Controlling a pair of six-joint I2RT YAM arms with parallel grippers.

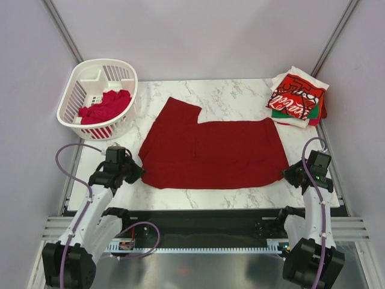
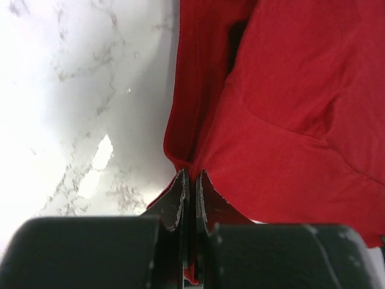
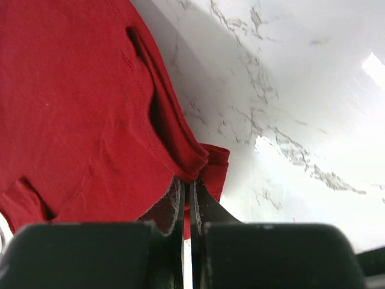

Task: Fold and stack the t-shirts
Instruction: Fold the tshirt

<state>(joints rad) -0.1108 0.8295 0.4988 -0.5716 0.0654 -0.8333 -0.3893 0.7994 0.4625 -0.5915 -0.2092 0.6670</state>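
A dark red t-shirt (image 1: pixel 210 150) lies spread across the middle of the marble table (image 1: pixel 234 93). My left gripper (image 1: pixel 137 173) is shut on its near left corner; in the left wrist view the cloth (image 2: pixel 289 108) is pinched between the closed fingers (image 2: pixel 178 201). On the shirt's near right corner my right gripper (image 1: pixel 289 174) is shut too, the folded hem (image 3: pixel 204 162) caught between its fingertips (image 3: pixel 171 208). A stack of folded t-shirts (image 1: pixel 298 97), a red Coca-Cola one on top, sits at the far right corner.
A white slotted basket (image 1: pixel 99 96) stands at the far left corner with a crumpled red shirt (image 1: pixel 105 107) inside. Bare marble shows beside the cloth in both wrist views (image 2: pixel 72 120) (image 3: pixel 301 108).
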